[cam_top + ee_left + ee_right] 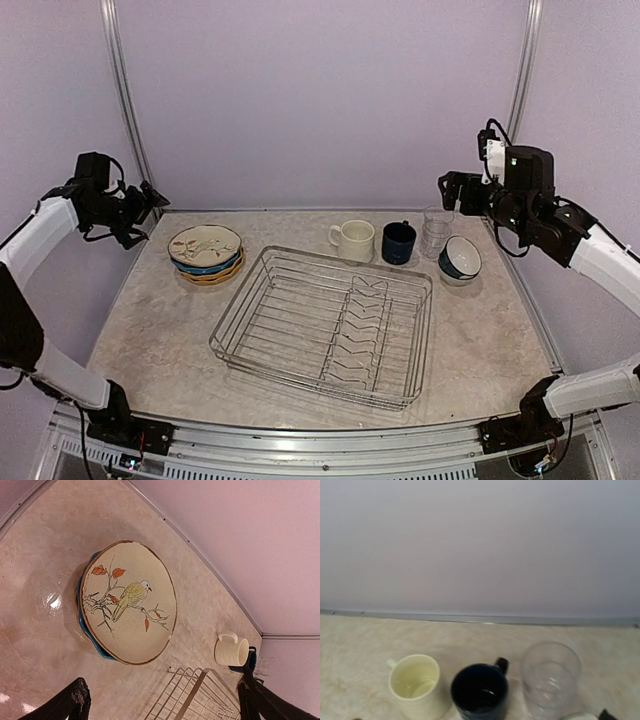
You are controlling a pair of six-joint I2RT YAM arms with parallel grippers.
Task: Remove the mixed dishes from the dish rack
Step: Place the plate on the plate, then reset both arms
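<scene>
Rack: the dish rack point(285, 318) sat in the middle of the counter point(150, 330), with no dish showing among its wires.
Plates: they were stacked at the far left just beside the rack, the cream patterned plate point(130, 602) on top, a blue-rimmed plate point(87, 635) under it and a mustard yellow plate point(212, 279) at the bottom.
Cups and bowl: the cream mug point(354, 240), navy mug point(399, 243), glass tumbler point(436, 232) and teal-and-white bowl point(460, 258) stood in a row beyond the rack's far right corner.
Step in hand: unloading looked finished. A good close would be to rise straight off the stack and avoid sweeping sideways over the plates or the tumbler.
Left gripper point(152, 200): its fingers were spread wide and empty, raised above and to the left of the plates, with the arm bent in from the left edge.
Right gripper point(447, 190): it was spread open and held nothing, raised above the tumbler and the bowl.
</scene>
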